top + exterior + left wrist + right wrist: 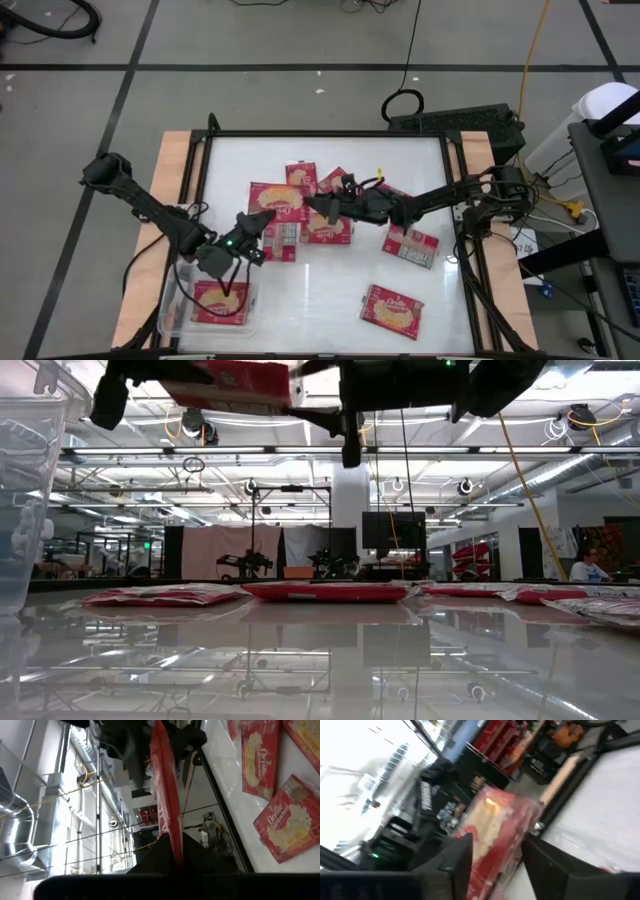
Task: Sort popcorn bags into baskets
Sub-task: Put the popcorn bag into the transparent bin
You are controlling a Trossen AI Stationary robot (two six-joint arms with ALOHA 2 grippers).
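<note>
One red popcorn bag (280, 203) hangs high over the table's middle, lying flat between both grippers; the low view shows it at the top (235, 382). My left gripper (262, 222) is shut on its left end, and my right gripper (312, 205) has its fingers around the right end. The clear basket (178, 300) stands at the near left corner with one bag (222, 303) flat on its floor. Several more bags (328, 228) lie flat on the table. My left gripper pinches the bag's near end (171, 845) between its two fingers, one on each flat face. The fingers come about level from the table's near left. The bag (164, 790) stretches away from them, clear of the table. My right gripper has the bag's other end (492, 852) between its two fingers (457, 865), which are still apart and closing. It comes about level from the table's right. The bag (495, 817) is lifted clear; blur hides how far back it reaches.
Loose bags lie at the centre back (300, 178), right of centre (410, 243) and near right (392, 310). The basket's wall (25, 490) rises at the left of the low view. Wooden strips and a black frame (190, 170) edge the white table.
</note>
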